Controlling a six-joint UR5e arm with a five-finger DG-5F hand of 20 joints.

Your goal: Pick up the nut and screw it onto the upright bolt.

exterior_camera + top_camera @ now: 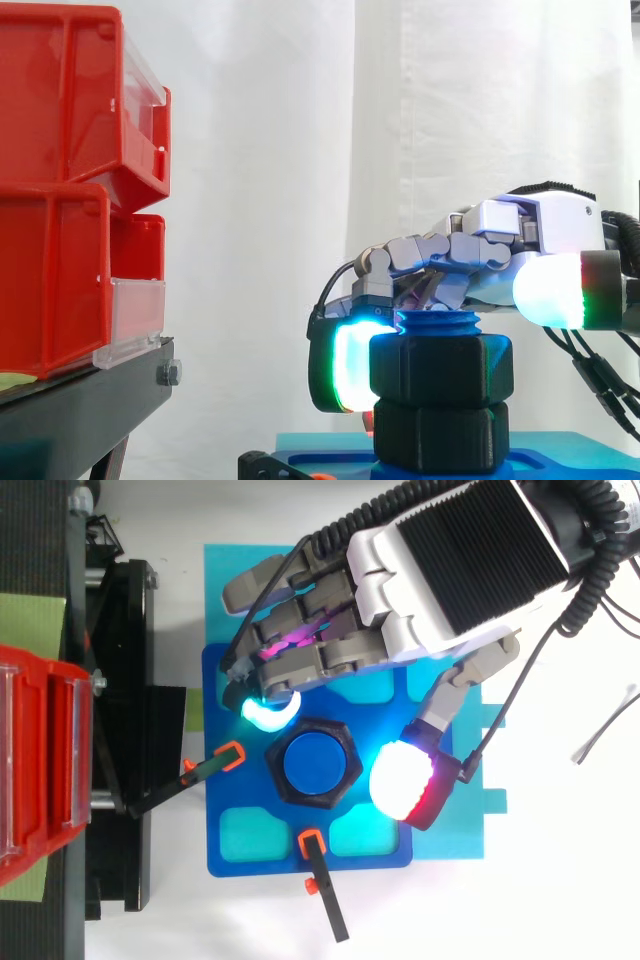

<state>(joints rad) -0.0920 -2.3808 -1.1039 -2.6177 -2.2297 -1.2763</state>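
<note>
Here, robot hand (440,575) curls round nut (441,368) on bolt (318,761)

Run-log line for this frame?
nut: on upright blue bolt, threads showing above | robot hand: beside nut, grip unclear | fixture: blue plate

Side view: camera low, level with bolt (438,323) top, close in, facing white curtain (260,150); red bins (60,200) at left, arm entering from right. Top view: camera overhead, looking straight down, farther back. Shared: bolt, nut (442,368), hand (440,570), blue base (235,845), red bins.
</note>
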